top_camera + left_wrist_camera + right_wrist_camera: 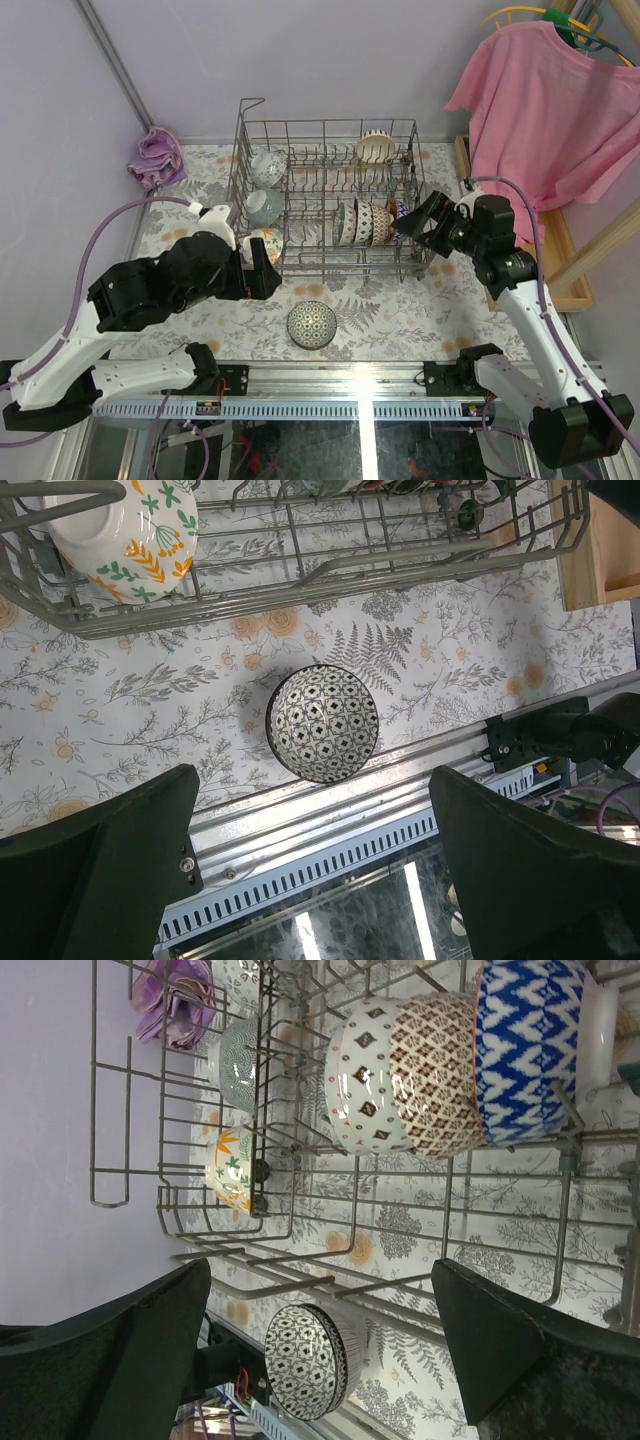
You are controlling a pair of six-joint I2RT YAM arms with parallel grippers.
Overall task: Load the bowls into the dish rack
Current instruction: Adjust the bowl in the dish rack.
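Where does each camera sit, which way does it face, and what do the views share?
Top external: above and behind the robot, looking down on the dish rack; left arm, right arm, left tool, right tool show.
Left wrist: on the left arm, looking down at the black-and-white bowl on the table; own fingers below.
Right wrist: on the right arm, looking sideways across the rack at three racked bowls; own fingers below.
Shared: that black-and-white bowl appears in all three.

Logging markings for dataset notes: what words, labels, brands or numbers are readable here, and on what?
No readable text in any view.
The bowls carry patterns only; the dish rack is bare wire.
A small yellowish tag on the front rail is too small to read.
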